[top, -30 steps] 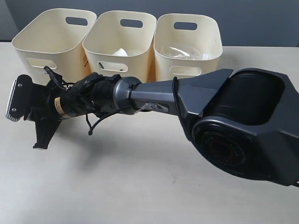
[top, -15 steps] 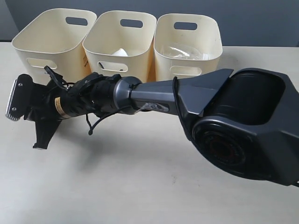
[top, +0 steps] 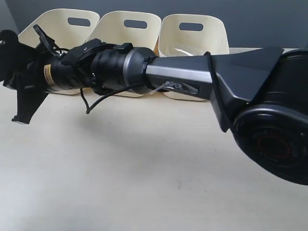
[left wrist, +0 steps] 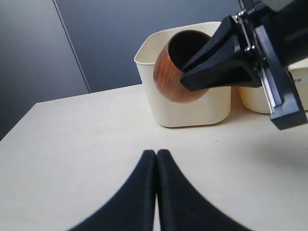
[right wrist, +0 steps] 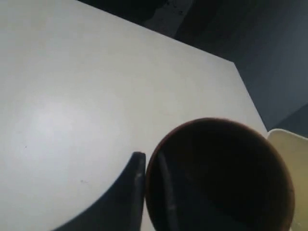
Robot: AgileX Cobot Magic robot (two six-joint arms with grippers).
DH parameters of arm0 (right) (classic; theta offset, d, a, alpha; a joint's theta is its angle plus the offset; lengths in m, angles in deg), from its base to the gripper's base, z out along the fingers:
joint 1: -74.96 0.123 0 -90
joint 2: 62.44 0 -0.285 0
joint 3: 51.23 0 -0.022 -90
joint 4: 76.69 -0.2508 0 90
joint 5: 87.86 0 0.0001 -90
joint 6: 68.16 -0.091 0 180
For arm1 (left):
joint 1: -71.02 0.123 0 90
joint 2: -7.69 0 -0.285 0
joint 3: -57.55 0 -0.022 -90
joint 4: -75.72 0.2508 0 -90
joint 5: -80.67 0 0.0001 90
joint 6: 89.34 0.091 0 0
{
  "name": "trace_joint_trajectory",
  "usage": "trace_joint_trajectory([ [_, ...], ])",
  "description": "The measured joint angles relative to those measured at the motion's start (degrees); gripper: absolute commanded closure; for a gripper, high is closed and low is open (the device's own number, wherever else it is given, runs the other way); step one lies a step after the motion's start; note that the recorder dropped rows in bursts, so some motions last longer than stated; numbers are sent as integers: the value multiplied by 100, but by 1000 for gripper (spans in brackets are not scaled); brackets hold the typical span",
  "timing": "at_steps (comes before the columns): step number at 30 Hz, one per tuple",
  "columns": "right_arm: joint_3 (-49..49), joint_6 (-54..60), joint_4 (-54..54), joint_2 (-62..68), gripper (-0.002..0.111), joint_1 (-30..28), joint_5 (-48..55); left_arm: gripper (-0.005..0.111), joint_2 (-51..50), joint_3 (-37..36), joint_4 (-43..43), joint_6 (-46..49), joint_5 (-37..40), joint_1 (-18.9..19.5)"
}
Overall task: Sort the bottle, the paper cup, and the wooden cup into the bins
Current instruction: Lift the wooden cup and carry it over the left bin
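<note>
Nearest the exterior camera, the right arm's bulky base joint (top: 272, 144) fills the lower right, and its long forearm stretches across the bare table (top: 120, 183) toward the far left, reaching past the middle. The left gripper (left wrist: 156, 166) is held well above the table with its two fingers pressed together and nothing between them, apparently parked out of the way. Beyond it in the left wrist view, the right gripper (left wrist: 219, 60) holds the wooden cup (left wrist: 180, 67) off the table, tipped on its side so its dark mouth faces the gripper; one finger sits inside the cup against the wall and the other outside, clamping the rim, as the right wrist view confirms with a finger (right wrist: 134, 187) hugging the outside of the rim. This rim pinch suits a squat, rounded cup too wide to span. The cup hangs just in front of the leftmost of the bins (top: 57, 21), likely its target. The middle bin (top: 130, 24) is partly hidden by the arm here. The right bin (top: 192, 29) shows something clear, probably the bottle (top: 185, 50). The paper cup cannot be made out now.
</note>
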Motion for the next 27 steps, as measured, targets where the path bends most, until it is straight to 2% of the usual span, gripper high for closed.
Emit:
trace_joint_trajectory([
  [5, 0, -17, 0, -373, 109, -12, 135, 107, 0, 0, 0, 0, 0, 0],
  [10, -420, -493, 0, -472, 109, -458, 142, 107, 0, 0, 0, 0, 0, 0],
  [15, -1216, -1046, 0, -88, 109, -868, -116, 107, 0, 0, 0, 0, 0, 0],
  [27, -2338, -1441, 0, 1366, 109, -1059, -156, 107, 0, 0, 0, 0, 0, 0],
])
